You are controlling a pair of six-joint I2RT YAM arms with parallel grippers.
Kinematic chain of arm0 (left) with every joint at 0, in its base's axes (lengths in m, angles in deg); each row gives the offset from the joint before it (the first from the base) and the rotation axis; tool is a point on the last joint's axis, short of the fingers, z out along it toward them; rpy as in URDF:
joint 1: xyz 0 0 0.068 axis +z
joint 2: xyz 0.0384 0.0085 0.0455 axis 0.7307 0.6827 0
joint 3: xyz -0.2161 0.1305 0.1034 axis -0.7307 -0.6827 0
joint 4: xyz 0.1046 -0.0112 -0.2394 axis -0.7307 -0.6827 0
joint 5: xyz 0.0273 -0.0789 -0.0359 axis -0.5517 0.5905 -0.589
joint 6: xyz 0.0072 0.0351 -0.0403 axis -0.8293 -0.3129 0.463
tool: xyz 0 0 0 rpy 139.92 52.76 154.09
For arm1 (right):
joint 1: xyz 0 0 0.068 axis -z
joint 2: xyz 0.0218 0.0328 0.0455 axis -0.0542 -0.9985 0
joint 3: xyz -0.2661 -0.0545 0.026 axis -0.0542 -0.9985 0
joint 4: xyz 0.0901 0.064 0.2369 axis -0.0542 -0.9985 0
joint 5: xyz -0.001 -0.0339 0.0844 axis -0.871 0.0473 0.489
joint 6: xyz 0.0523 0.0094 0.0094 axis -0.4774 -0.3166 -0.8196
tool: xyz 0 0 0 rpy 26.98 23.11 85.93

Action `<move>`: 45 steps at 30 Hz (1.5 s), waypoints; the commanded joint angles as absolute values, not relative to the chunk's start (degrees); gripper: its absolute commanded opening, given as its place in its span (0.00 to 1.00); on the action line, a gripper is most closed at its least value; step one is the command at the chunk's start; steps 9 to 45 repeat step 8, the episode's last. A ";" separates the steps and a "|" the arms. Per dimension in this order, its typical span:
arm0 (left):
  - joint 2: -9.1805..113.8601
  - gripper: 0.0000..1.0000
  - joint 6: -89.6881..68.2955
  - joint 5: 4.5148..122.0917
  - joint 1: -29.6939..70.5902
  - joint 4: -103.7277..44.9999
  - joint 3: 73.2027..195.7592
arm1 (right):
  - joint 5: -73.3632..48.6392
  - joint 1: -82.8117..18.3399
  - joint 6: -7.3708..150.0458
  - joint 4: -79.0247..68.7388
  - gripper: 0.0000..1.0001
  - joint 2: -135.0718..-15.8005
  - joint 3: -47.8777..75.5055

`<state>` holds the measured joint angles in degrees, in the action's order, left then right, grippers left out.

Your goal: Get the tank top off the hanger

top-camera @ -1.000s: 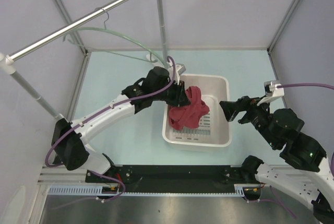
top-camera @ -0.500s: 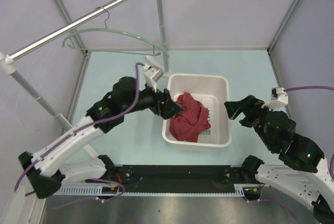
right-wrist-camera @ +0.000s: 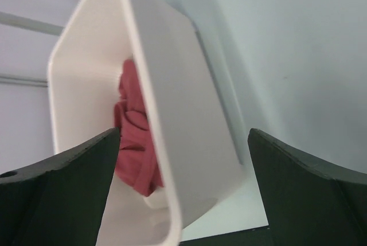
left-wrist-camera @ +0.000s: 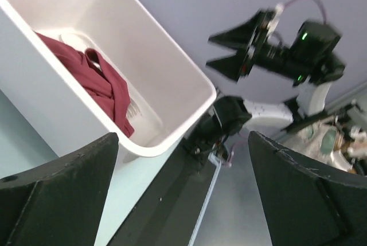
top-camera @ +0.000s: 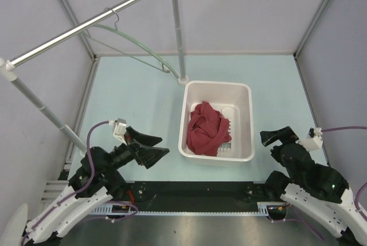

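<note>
From my station, the tank top (top-camera: 207, 128) is no longer on the hanger (top-camera: 137, 42). It lies bunched in the white plastic basket (top-camera: 218, 83), which sits on the desk a little right of centre. The heap fills the basket's left half, with its long axis running from the near edge toward the far edge.

The pale green hanger hangs bare by its hook on the silver rail (top-camera: 86, 25) over the far-left corner. Its bar slants down toward the upright pole at the middle of the far edge. It is well apart from the basket, and no cloth touches it.

I judge the task itself finished, so what matters for any coming move is the basket rather than the hanger. The basket lies between my two hands, ahead and to the right of the left hand (top-camera: 164, 145), and ahead and to the left of the right hand (top-camera: 268, 141). Both hands sit low by the near edge, each close to one near corner of the basket. I cannot say which is nearer. The hanger is on the left arm's side.

Both hands are spread wide and carry nothing. Each wrist view shows its two dark fingers far apart, with part of the basket showing in the gap. Neither hand touches the basket.
</note>
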<state>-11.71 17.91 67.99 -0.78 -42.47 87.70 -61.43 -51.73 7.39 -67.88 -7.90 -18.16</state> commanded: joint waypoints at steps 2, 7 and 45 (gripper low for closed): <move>-26.47 0.99 26.57 53.59 -0.95 -38.41 77.44 | -67.90 -51.62 -3.14 -69.86 1.00 -3.77 -25.69; -29.14 0.99 30.99 50.99 -0.87 -40.52 73.91 | -66.15 -51.80 -2.19 -65.38 1.00 -3.50 -28.77; -28.26 0.99 30.90 51.35 -0.95 -40.87 73.91 | -64.41 -51.80 -0.53 -63.63 1.00 -2.97 -29.64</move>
